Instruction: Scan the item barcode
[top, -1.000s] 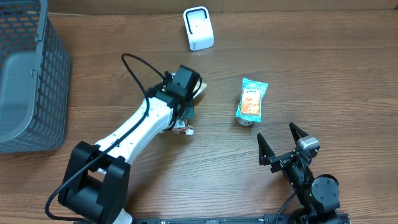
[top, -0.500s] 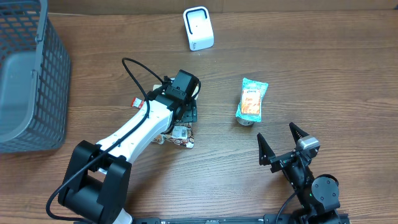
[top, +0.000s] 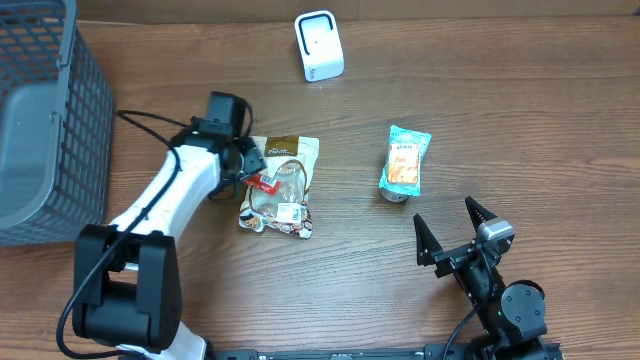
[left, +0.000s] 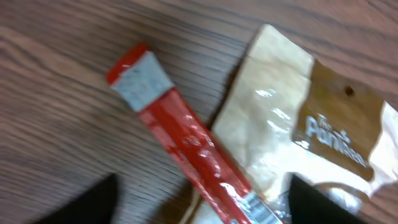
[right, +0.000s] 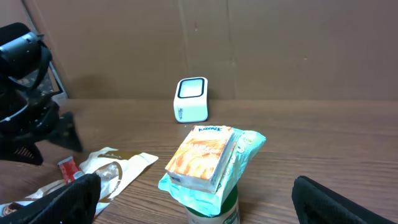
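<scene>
A brown-and-white snack pouch (top: 283, 180) lies flat on the table, with a red stick packet (top: 263, 182) lying across its left edge. My left gripper (top: 248, 165) hovers over that edge, open and holding nothing. In the left wrist view the red stick packet (left: 186, 152) runs diagonally between the dark fingertips (left: 93, 200), beside the snack pouch (left: 311, 118). The white scanner (top: 319, 45) stands at the back. My right gripper (top: 455, 232) is open near the front edge, facing a teal bag (right: 245, 158) topped by an orange box (right: 202, 155).
A grey mesh basket (top: 45, 120) fills the far left. The teal bag and orange box rest on a small green-lidded can (right: 214, 211) right of centre. The scanner (right: 191, 99) stands behind them in the right wrist view, with the left arm (right: 25, 112) at the left.
My left gripper opened and let go, and the arm swung left off the pouch. The pouch and red stick now lie mostly uncovered on the table. The right arm stayed still.
</scene>
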